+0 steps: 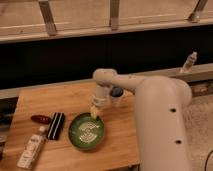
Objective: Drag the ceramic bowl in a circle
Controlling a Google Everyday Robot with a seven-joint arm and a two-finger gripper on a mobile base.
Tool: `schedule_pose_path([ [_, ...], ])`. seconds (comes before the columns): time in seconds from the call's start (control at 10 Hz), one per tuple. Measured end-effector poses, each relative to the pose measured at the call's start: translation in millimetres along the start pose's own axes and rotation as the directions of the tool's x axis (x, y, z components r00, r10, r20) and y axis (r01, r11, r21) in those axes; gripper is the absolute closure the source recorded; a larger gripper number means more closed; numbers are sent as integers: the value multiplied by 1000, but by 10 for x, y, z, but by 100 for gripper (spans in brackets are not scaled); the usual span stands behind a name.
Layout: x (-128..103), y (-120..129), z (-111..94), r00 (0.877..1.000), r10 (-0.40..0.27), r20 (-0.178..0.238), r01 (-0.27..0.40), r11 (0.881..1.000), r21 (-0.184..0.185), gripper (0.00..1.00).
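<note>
The wooden table (47,100) occupies the lower left of the camera view, and the green ceramic bowl (86,132) sits upright on it, toward the near right part of the top and not far from the front edge. Faint pale rings show inside the bowl. The robot's white arm (160,115) enters from the right, bends at a joint above the table and points downward. The gripper (94,114) is at the far right rim of the bowl, its yellowish tip at or just inside the rim. Contact with the rim appears likely but cannot be confirmed. The gripper is closed, but whether it is pinching the rim cannot be told from this view. Just to the left of the bowl lies a flat black rectangular object (55,125), set lengthwise front to back and near the bowl, though touching cannot be confirmed. A small dark red object (40,119) lies just beside the black one, on its left. Nearer the front left corner a white bottle (31,151) lies on its side, tilted diagonally, apart from the bowl. Beyond the table runs a dark band of wall with a pale ledge (205,72), and a small bottle (189,62) stands upright on the ledge at far right, well apart from the table items. Metal rails (47,17) cross the upper background.
</note>
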Motion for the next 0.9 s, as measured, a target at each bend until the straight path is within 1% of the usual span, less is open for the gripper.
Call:
schedule_pose_path([
  [0.1, -301, 76, 12, 999, -51, -5, 51, 999, -5, 100],
  [0.2, -523, 198, 54, 996, -92, -20, 92, 996, -10, 100],
  [0.4, -760, 385, 164, 989, -134, -54, 133, 991, -24, 100],
  [0.5, -820, 479, 241, 986, -147, -81, 144, 989, -35, 100],
  [0.6, -818, 525, 285, 984, -149, -97, 146, 988, -42, 100],
  [0.7, -760, 579, 344, 982, -147, -116, 142, 988, -53, 100],
  [0.9, -505, 593, 393, 984, -120, -134, 112, 991, -66, 100],
])
